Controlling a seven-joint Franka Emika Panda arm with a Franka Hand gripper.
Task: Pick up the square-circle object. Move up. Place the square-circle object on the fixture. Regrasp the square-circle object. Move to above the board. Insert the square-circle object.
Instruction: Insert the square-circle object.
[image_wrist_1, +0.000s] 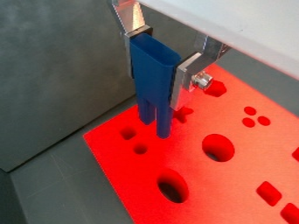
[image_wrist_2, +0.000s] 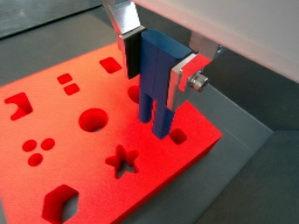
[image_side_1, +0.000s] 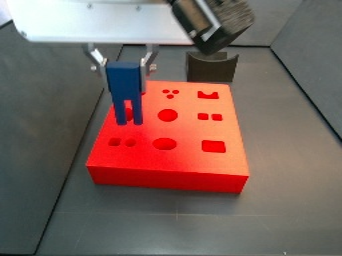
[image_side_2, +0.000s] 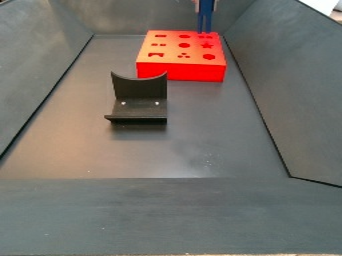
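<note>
Hand (image_wrist_1: 160, 66) clamped on the blue peg (image_wrist_1: 152, 79), fingers (image_wrist_2: 184, 77) pressed to its upper block, prongs pointing down. Peg hangs right under the hand, prong tips just above the red board (image_side_1: 181, 160) near its edge, by small holes; contact unclear. Dark fixture (image_side_2: 136, 99) sits on the floor, well apart from hand and board.

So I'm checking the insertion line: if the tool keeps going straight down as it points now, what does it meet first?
Probably the board: the tool grips the square-circle object, whose prongs hang over the board's edge holes. Whether they align is unclear.
</note>
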